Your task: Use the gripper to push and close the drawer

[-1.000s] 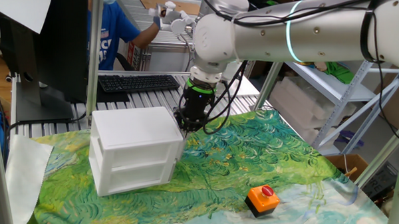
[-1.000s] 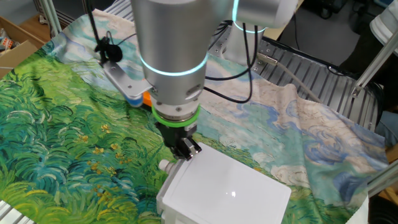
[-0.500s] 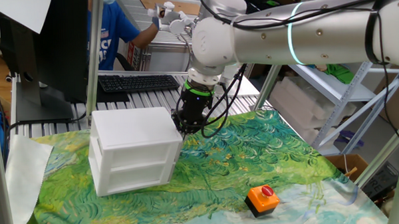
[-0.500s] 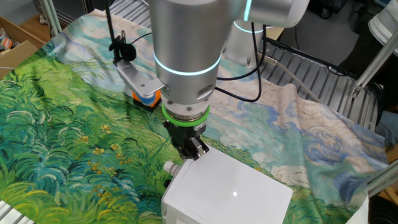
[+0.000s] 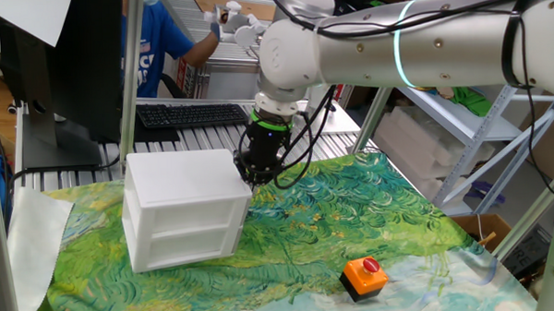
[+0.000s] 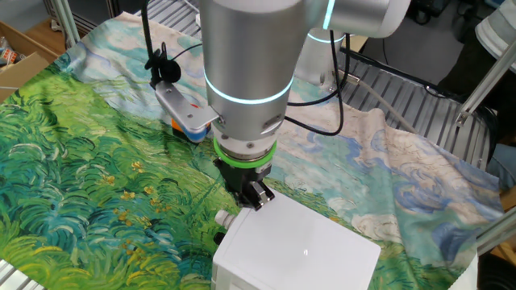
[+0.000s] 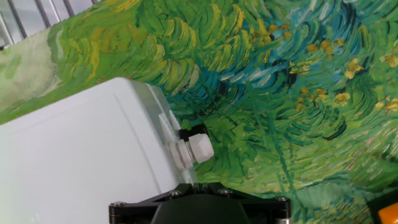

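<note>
The small white two-drawer cabinet [image 5: 181, 173] stands on the painted cloth, left of centre. Its upper drawer [image 5: 188, 210] looks pushed in about level with the cabinet body. The drawer's white knob shows in the other fixed view [image 6: 222, 217] and in the hand view [image 7: 199, 148]. My black gripper [image 5: 255, 172] with the green ring above it sits against the cabinet's upper right corner, just above the knob side. In the other fixed view its fingers [image 6: 256, 196] look closed together with nothing between them. The hand view shows only the gripper's black base, not the fingertips.
An orange box with a red button [image 5: 364, 274] lies on the cloth at the front right. A keyboard [image 5: 191, 113] and a monitor [image 5: 53, 80] stand behind the cabinet, with a person in blue [image 5: 158, 49] beyond. Metal shelving [image 5: 470, 121] stands at the right.
My gripper has moved a little toward the cabinet along the drawer's push direction. The cabinet's knob-side edge has shifted slightly the same way.
</note>
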`<state>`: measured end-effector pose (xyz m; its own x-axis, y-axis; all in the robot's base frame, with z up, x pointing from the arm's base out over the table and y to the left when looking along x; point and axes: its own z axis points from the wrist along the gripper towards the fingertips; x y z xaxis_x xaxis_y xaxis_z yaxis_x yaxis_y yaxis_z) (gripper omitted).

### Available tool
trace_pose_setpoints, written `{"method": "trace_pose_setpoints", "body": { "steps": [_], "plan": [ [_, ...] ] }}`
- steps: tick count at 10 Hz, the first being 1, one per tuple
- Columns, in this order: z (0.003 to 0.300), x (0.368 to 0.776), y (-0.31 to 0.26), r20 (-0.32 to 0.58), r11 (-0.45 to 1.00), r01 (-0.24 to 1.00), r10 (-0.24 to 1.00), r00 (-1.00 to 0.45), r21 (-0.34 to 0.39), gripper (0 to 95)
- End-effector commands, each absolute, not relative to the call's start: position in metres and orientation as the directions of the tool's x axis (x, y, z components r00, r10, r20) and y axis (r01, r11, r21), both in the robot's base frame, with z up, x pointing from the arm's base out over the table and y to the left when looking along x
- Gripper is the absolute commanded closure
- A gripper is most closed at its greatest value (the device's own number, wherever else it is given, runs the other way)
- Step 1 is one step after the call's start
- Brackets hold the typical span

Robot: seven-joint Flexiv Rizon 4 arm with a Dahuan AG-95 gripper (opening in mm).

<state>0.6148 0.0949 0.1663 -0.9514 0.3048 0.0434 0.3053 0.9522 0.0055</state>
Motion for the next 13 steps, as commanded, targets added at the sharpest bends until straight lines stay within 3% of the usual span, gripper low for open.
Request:
{"method": "trace_pose_setpoints", "body": {
  "steps": [1,5,10,13],
  "plan": [
    [0.171,0.611,0.088,0.042,0.974,0.224,0.225,-0.973,-0.039,95.0],
    [0.172,0.599,0.059,0.062,0.980,0.196,0.197,-0.978,-0.028,95.0],
    [0.194,0.581,0.037,0.089,0.976,0.218,0.220,-0.972,-0.029,95.0],
    [0.213,0.586,0.016,0.143,0.974,0.224,0.218,-0.966,0.026,95.0]
  ]
}}
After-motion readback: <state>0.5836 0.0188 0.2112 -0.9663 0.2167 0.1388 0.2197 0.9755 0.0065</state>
